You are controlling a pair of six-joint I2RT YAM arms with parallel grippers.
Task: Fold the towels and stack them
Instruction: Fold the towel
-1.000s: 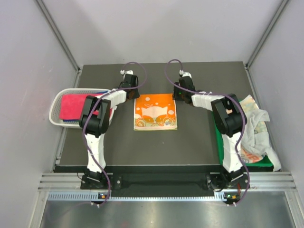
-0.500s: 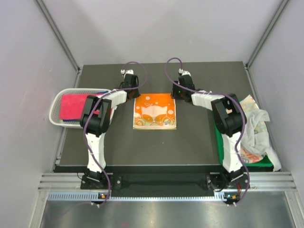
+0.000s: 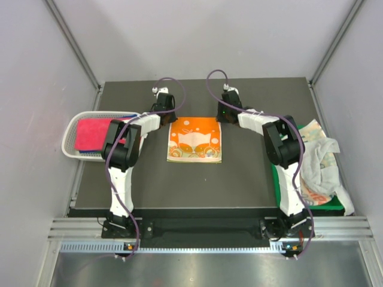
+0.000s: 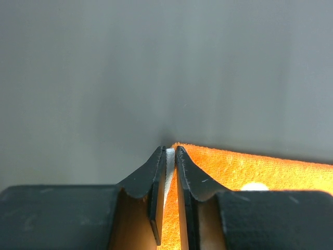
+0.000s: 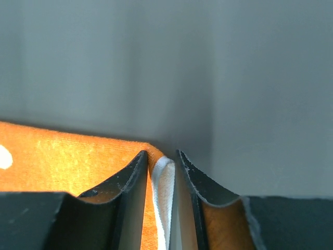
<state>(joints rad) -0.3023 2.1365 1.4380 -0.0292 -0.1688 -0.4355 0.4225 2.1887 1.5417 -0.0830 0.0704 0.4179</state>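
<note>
An orange towel (image 3: 195, 139) with white dots and a white pattern lies flat in the middle of the dark table. My left gripper (image 3: 168, 118) is at its far left corner and my right gripper (image 3: 222, 118) at its far right corner. In the left wrist view the left gripper (image 4: 170, 151) is shut on the orange towel (image 4: 250, 166), its white hem pinched between the tips. In the right wrist view the right gripper (image 5: 162, 154) has the orange towel (image 5: 62, 156) corner and white hem between its narrowed jaws. A pink-red towel (image 3: 93, 131) lies over a blue towel (image 3: 90, 152).
A white mesh basket (image 3: 70, 128) at the left edge holds the pink-red and blue towels. A green tray (image 3: 335, 206) at the right edge holds crumpled white printed towels (image 3: 317, 161). Grey walls close in the back and sides.
Both grippers' jaws have narrowed onto the towel's far corners. The right gripper has shifted slightly to the left. The towel still lies flat.
</note>
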